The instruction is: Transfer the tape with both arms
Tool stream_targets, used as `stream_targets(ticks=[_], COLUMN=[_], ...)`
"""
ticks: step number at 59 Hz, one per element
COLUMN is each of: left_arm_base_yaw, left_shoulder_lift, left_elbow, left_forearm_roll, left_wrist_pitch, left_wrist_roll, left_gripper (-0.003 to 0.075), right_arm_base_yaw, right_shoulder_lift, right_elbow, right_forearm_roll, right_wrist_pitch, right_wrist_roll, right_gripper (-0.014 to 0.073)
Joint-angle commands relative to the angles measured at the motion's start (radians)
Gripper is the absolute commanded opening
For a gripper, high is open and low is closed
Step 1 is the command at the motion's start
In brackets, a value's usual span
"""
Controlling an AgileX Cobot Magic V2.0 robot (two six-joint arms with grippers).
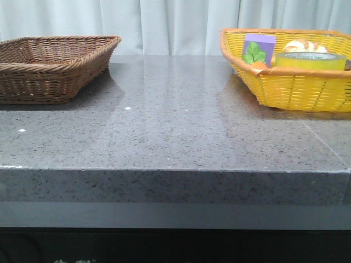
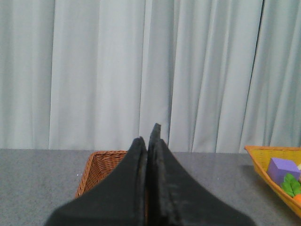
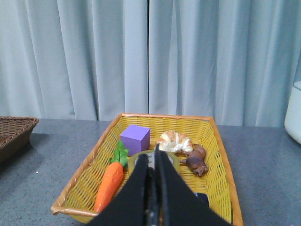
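The tape (image 1: 310, 60), a translucent yellow roll with a white core, lies in the yellow woven basket (image 1: 290, 90) at the back right of the table. In the right wrist view the tape (image 3: 135, 158) shows partly hidden behind my right gripper (image 3: 153, 155), which is shut and empty, hovering over the near part of that basket. My left gripper (image 2: 148, 139) is shut and empty, above the table and pointing toward the brown basket (image 2: 101, 167). Neither arm shows in the front view.
The brown wicker basket (image 1: 52, 66) stands at the back left. The yellow basket (image 3: 89, 165) also holds a carrot (image 3: 110, 183), a purple cube (image 3: 135, 137), a croissant (image 3: 175, 141), a brown animal figure (image 3: 197, 161) and a dark object (image 3: 202, 197). A white container (image 3: 294, 110) stands to the right of the basket.
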Motion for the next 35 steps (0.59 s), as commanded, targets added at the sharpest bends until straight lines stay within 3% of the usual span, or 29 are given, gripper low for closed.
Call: stream_targets(ticks=[1, 9, 35], left_arm_base_yaw=[0.0, 0.0, 0.0], left_shoulder_lift=[0.105, 0.228, 0.473], left_elbow=[-0.106, -0.189, -0.191], left_forearm_roll=[0.006, 0.008, -0.002], left_wrist_pitch=[0.03, 0.12, 0.105], left_wrist_roll=[0.0, 0.002, 0.002], left_gripper=[-0.002, -0.002, -0.002], right_arm_base_yaw=[-0.002, -0.002, -0.002], right_shoulder_lift=[0.094, 0.219, 0.469], right_elbow=[-0.102, -0.191, -0.172], right_forearm_roll=[-0.01, -0.01, -0.01], right_wrist_pitch=[0.013, 0.104, 0.129], right_wrist_roll=[-0.004, -0.004, -0.004], right_gripper=[-0.0116, -0.0116, -0.0116])
